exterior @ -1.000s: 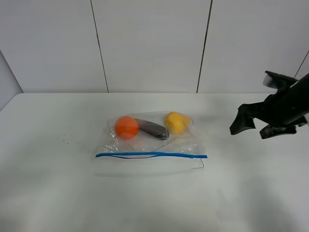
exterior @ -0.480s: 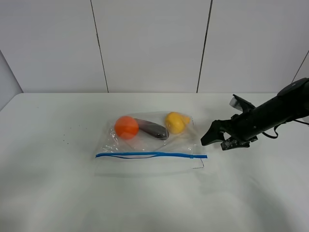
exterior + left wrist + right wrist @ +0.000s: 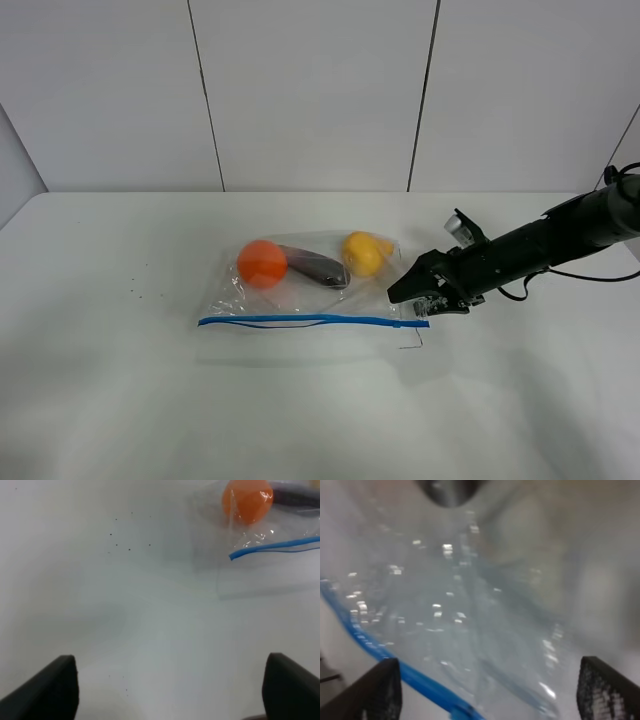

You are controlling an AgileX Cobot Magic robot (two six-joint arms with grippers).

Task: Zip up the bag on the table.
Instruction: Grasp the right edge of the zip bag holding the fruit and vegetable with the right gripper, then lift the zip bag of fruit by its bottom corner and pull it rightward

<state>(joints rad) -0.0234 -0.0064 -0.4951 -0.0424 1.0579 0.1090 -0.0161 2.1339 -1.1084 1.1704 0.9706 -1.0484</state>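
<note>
The clear crinkly bag [image 3: 310,295] lies flat on the white table [image 3: 120,400], with its blue zipper strip [image 3: 310,320] along the near edge. An orange ball [image 3: 262,263], a dark grey item [image 3: 315,267] and a yellow item [image 3: 364,253] show through it. My right gripper [image 3: 410,298] is open, low at the bag's right end, just above the strip's end. The right wrist view is filled by the bag [image 3: 485,595] and the strip [image 3: 380,650], with the gripper [image 3: 490,695] open over them. My left gripper [image 3: 170,690] is open and empty over bare table, apart from the bag [image 3: 260,530].
A white panelled wall [image 3: 310,90] stands behind the table's far edge. Small dark specks [image 3: 135,290] mark the tabletop left of the bag. The left arm is out of the exterior high view.
My right arm has swung in from the right edge, leftward and down, so the open gripper now sits at the bag's right end. The bag has not moved.
</note>
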